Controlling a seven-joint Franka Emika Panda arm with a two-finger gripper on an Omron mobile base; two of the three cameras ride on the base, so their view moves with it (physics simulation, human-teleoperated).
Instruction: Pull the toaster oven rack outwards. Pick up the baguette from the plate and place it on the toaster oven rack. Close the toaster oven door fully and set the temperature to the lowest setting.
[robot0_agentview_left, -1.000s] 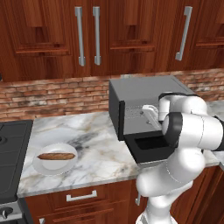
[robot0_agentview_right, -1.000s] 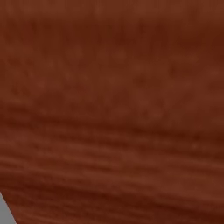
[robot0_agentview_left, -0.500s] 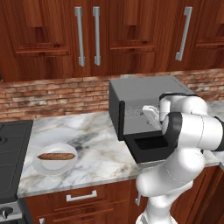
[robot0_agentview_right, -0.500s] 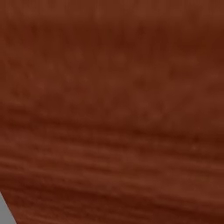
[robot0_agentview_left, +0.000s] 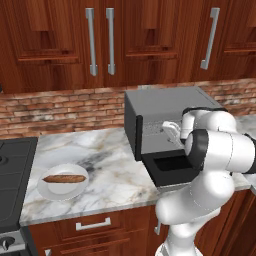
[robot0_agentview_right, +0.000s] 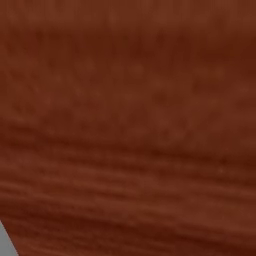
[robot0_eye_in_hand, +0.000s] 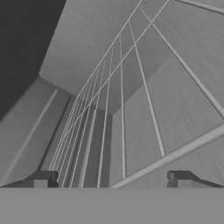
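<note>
While the toaster oven door is lying dropped open and flat, you are reaching the claw into the mouth of the toaster oven, and in the hand view its two tips are standing wide apart with nothing between them. The toaster oven rack is running straight ahead of the claw, its thin wires fanning away into the grey cavity, and its near bar is crossing just in front of the tips; whether a tip is touching it, you cannot tell from here. That spread looks chosen so the tips can straddle a wire before pinching, which suggests you are working on the first step, drawing the rack outwards. The baguette is waiting on the plate, well off to the claw's left on the bench, clear of the open door. Likely you are going to need the tips level with the front bar, or they may slide over the wire.
</note>
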